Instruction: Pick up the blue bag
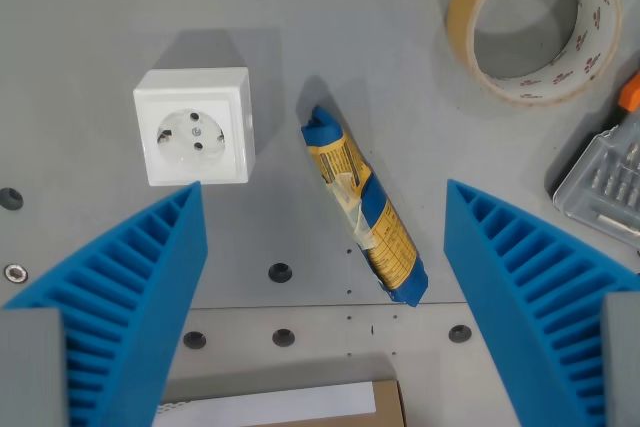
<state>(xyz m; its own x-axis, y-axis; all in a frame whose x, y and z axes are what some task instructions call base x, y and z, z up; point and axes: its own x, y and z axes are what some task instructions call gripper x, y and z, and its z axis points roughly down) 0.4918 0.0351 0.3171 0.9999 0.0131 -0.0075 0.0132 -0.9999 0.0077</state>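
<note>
- Between the two blue ribbed fingers (150, 287), spread wide and holding nothing, the blue bag (363, 207) lies flat on the grey counter (90, 37), a little nearer the finger on the wrist view's right.
- Its long axis runs from upper left to lower right, tilted across the gap rather than square to it; I'd guess the wrist wants a small twist before descending so the fingers close on the bag's narrow width.
- Beyond the left finger sits a white wall socket (195, 127); beyond the right, a tape roll (535, 22) and a clear bit case (605, 182), all well apart from the bag.
</note>
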